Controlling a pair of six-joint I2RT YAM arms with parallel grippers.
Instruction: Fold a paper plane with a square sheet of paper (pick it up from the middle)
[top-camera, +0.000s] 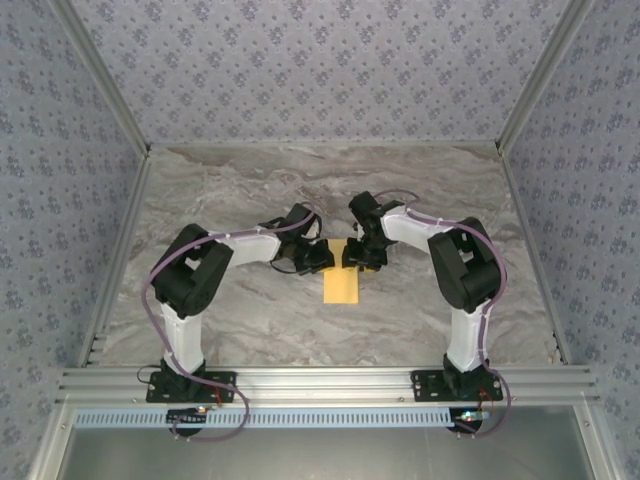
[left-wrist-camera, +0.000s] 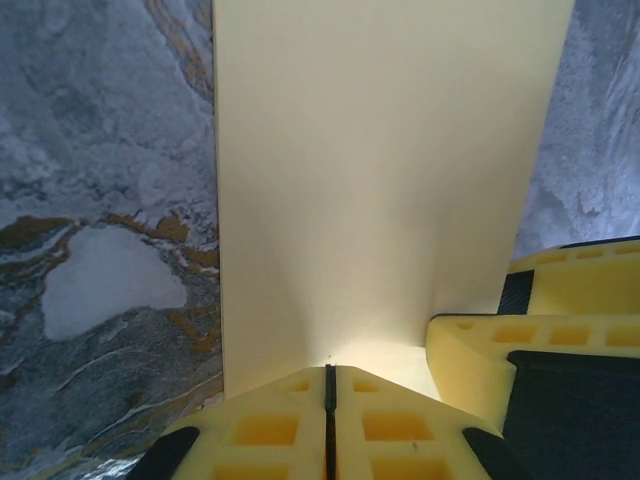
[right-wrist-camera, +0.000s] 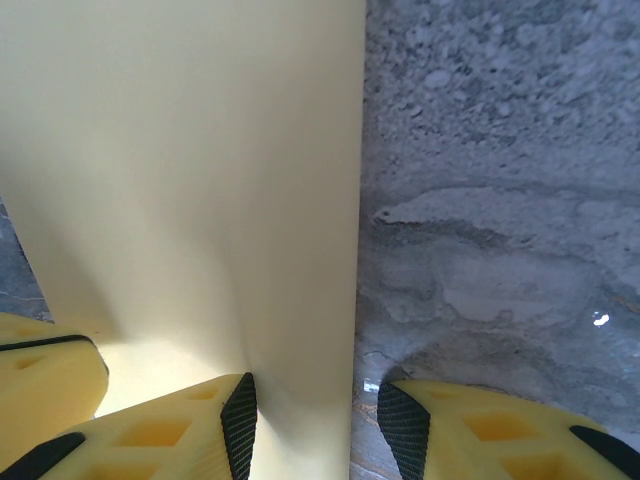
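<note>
The square sheet of paper (top-camera: 341, 287) lies mid-worktop as a narrow yellow strip, its long axis running 12 to 6 o'clock. Both arms meet at about the middle of its length, the left gripper (top-camera: 322, 256) reaching in from 9 o'clock and the right gripper (top-camera: 356, 254) from 3 o'clock, about equally near.

In the left wrist view the fingers (left-wrist-camera: 270, 430) are pressed together with only a dark seam between them. The paper spreads wide on both sides of that seam, so they don't look clamped on its edge. In the right wrist view the fingers (right-wrist-camera: 470, 430) stand apart, and the sheet's long edge runs into the gap between their pads, unpinched.

The strip's far end shows between the arms from above. I cannot tell whether it is doubled over or lifted off the marbled worktop (top-camera: 220, 200).
</note>
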